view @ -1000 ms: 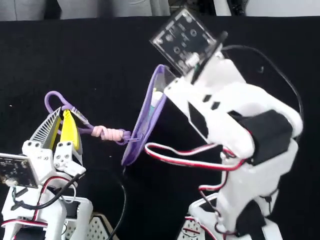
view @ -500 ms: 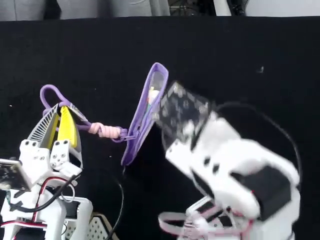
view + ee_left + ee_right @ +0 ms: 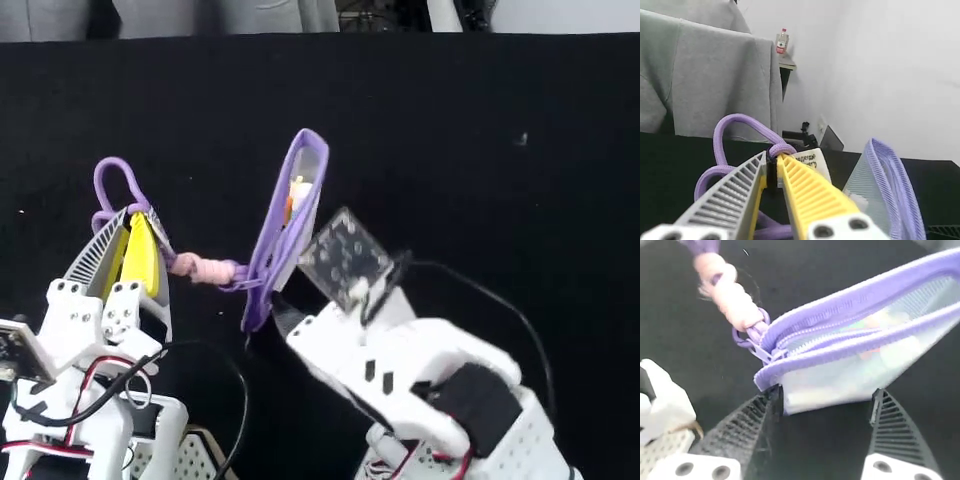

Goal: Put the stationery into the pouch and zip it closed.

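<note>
Dropped low since a second ago, the right claw [image 3: 826, 397] gapes wide and empty, the pouch [image 3: 865, 335] dead ahead with its broad side facing the fingertips [image 3: 767, 410], long axis running across, while the left claw [image 3: 772, 162] pinches its purple cord [image 3: 742, 120].

The pouch [image 3: 292, 215] is hanging in the air, with stationery [image 3: 297, 192] sitting inside. Its cord [image 3: 205, 267] is running left into the left gripper [image 3: 772, 162], which is pinching it. The right gripper [image 3: 825, 395] is facing the pouch's broad side.
</note>
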{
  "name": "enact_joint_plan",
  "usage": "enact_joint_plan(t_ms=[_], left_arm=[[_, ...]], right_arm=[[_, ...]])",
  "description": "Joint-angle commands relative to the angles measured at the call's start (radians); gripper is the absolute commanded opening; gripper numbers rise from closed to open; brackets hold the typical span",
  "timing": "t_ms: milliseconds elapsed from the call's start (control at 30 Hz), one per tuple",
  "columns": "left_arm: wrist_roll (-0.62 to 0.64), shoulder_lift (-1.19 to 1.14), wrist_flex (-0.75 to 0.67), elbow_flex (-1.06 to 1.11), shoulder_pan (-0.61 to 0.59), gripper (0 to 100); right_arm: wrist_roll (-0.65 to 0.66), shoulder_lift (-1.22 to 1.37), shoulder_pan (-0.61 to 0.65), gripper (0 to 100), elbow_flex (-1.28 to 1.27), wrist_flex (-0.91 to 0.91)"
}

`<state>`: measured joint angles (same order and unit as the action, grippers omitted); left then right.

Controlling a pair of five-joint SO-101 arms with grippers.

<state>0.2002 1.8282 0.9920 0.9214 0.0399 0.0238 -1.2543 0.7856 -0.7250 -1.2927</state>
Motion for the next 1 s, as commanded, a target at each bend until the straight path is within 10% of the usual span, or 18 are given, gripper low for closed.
enact_joint_plan(t_ms=[0,667,967], left_arm=[[0.011,-0.011,-0.023,-0.045,0.015,3],[0.011,-0.009,-0.104,0.008,0.018,3],[-0.034,-0.006,-0.032,-0.068,0.008,3]], right_arm=[[-0.014,-0.091,0.026,27.9,-0.113,0.126],[-0.017,-0.232,0.109,27.9,-0.26,0.189],[-0.008,-0.232,-0.187,27.9,-0.228,0.127]])
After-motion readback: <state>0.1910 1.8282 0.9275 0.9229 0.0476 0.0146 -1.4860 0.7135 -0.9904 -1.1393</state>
